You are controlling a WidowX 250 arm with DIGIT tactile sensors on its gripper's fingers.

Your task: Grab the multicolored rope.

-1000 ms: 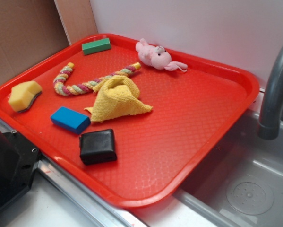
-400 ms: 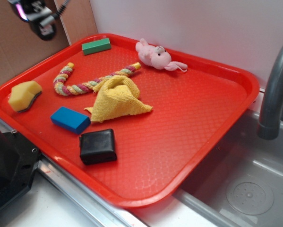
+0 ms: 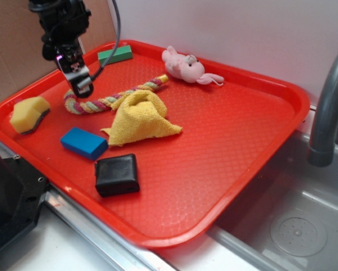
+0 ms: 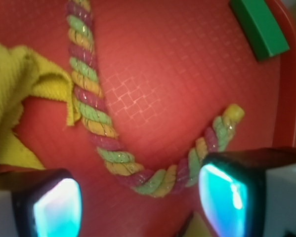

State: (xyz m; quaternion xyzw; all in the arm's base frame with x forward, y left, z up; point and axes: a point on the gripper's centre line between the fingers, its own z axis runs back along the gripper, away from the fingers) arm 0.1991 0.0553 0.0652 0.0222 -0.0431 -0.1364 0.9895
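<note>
Under open tool (image 4: 138, 202), 1 multicolored rope (image 4: 96, 121)

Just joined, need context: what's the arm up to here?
The gripper is open and poised over the curved end of the rope, which lies on the red tray. In the wrist view the rope's bend sits between the two fingers, not yet gripped. The rope's other stretch runs beside the yellow cloth. Nothing is lifted.

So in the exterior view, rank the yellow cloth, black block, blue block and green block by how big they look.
1. yellow cloth
2. black block
3. blue block
4. green block, though it lies farthest from the camera, so its last place is unsure.
</note>
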